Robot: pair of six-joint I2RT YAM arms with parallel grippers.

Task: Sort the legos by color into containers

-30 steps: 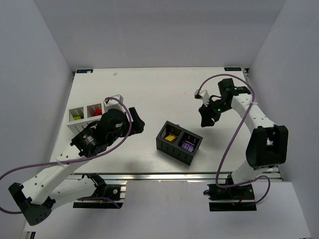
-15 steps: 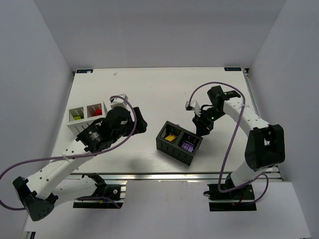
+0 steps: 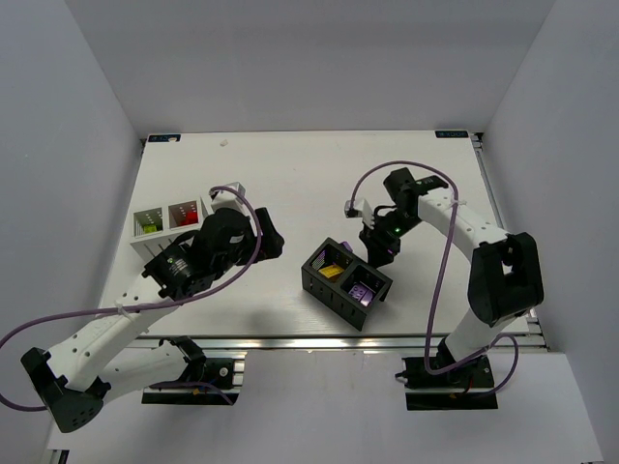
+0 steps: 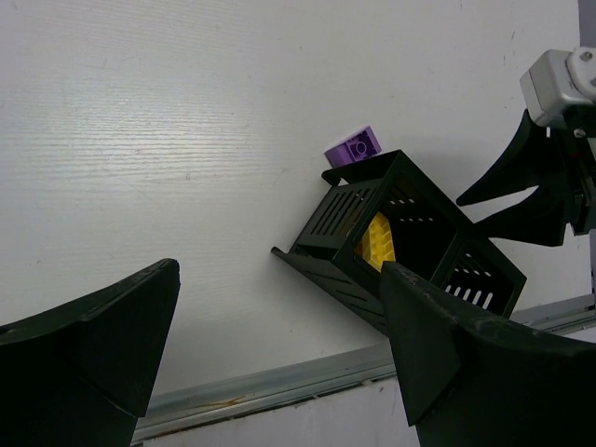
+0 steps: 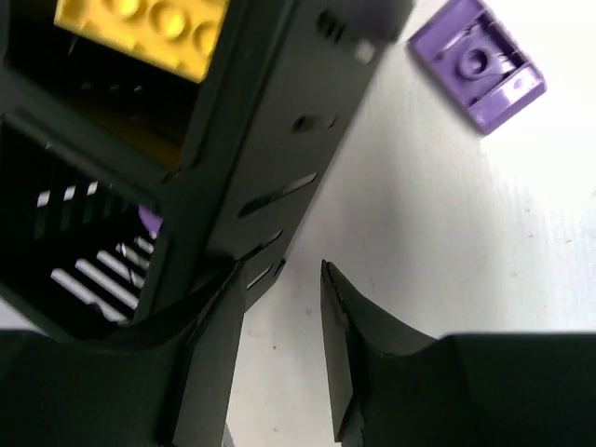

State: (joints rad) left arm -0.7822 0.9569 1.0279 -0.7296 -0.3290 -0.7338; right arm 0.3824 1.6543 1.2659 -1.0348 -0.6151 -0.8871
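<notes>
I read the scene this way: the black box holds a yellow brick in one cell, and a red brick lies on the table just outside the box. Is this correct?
Not quite. The brick lying on the table just outside the black box is purple, not red: the left wrist view shows the purple brick beside the box. The yellow brick is indeed in one cell.

No writing, label, brand, number or sign can be read in any of the views. Two small blue marks sit at the far corners of the surface (image 3: 319,164), but they are too small to make out. The black box (image 4: 400,233), the white box (image 3: 169,220) and the purple brick (image 5: 477,63) carry no print that shows.
</notes>
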